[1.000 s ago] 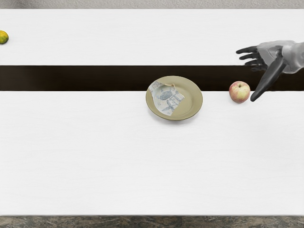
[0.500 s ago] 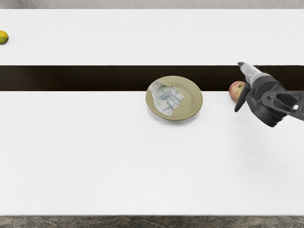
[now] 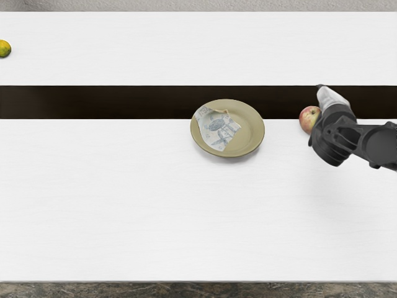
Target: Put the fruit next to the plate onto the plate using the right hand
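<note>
Looking down on a white table (image 3: 124, 205) with a dark gap (image 3: 93, 102) running across it. Seeing the right hand (image 3: 332, 131) low on the right side, pushed up against the apple (image 3: 307, 118) and hiding its right half. Cannot tell if gripping the apple or just touching it, with the dark back of the hand blocking that part. Apple red and yellow, sitting by the near edge of the dark gap, off to the right of the plate (image 3: 253, 138), not on it and not touching it. Plate tan and round, with a crumpled bit of printed paper (image 3: 217, 127) lying in its left half. Far off at the top left edge, a small yellow-green fruit (image 3: 4, 48) on the other side of the gap.
</note>
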